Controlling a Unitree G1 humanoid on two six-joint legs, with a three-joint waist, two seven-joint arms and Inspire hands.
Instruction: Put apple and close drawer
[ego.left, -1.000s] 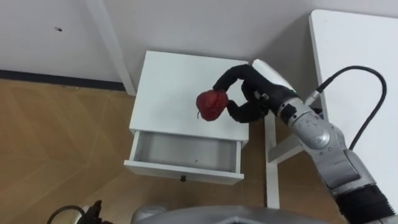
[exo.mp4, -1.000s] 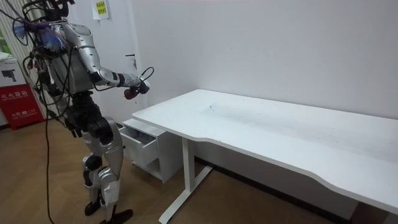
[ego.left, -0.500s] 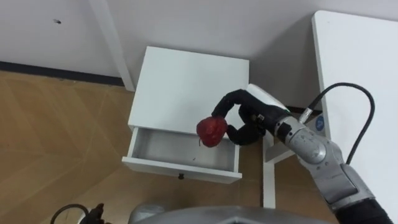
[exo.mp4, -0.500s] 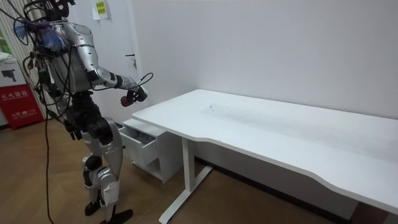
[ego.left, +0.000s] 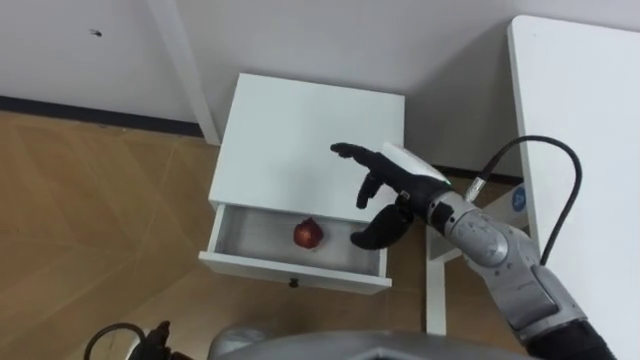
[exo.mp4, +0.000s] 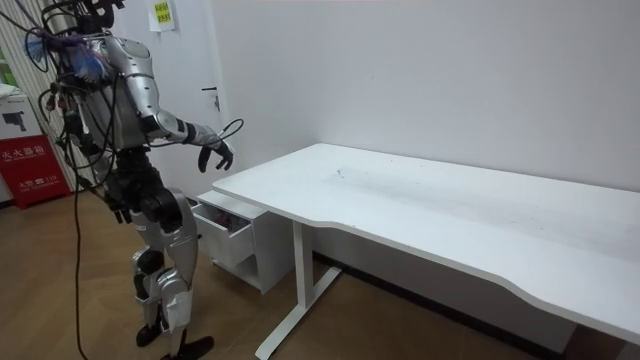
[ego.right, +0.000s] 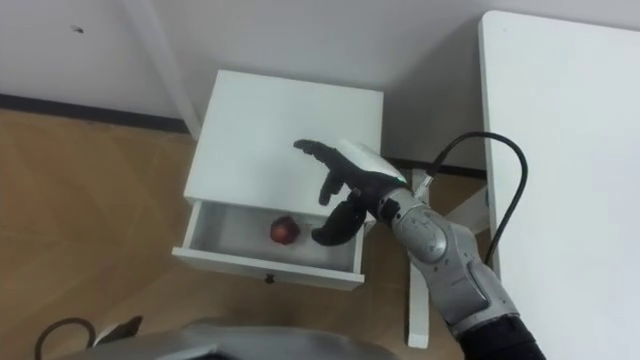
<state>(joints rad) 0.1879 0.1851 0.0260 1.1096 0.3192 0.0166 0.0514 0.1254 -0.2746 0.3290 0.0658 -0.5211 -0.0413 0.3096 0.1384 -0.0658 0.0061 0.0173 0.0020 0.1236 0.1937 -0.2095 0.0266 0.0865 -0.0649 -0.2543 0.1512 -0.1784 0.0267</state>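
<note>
The small red apple lies inside the open white drawer of the low white bedside cabinet, about midway along its floor. The robot's right hand hangs above the drawer's right end with its fingers spread and loose, holding nothing.

The apple is in, so by the look of it your job now is to close the drawer. Bring the hand down and round to the front panel. Lay straight fingers flat against it close to the small dark knob, not out at a corner, so the drawer is less likely to skew on its runners. Push evenly toward the wall and gently enough that the apple does not roll hard against the back. Keep the thumb out of the gap as it closes, and watch the white desk leg just beside the cabinet on your right.

The forearm reaches in from the lower right, crossing the gap between the cabinet and the long white desk. The fingers point toward the cabinet top and the thumb hangs over the drawer's right corner. In the room view the robot stands upright at the desk's end, with that hand held out well above the cabinet.
</note>
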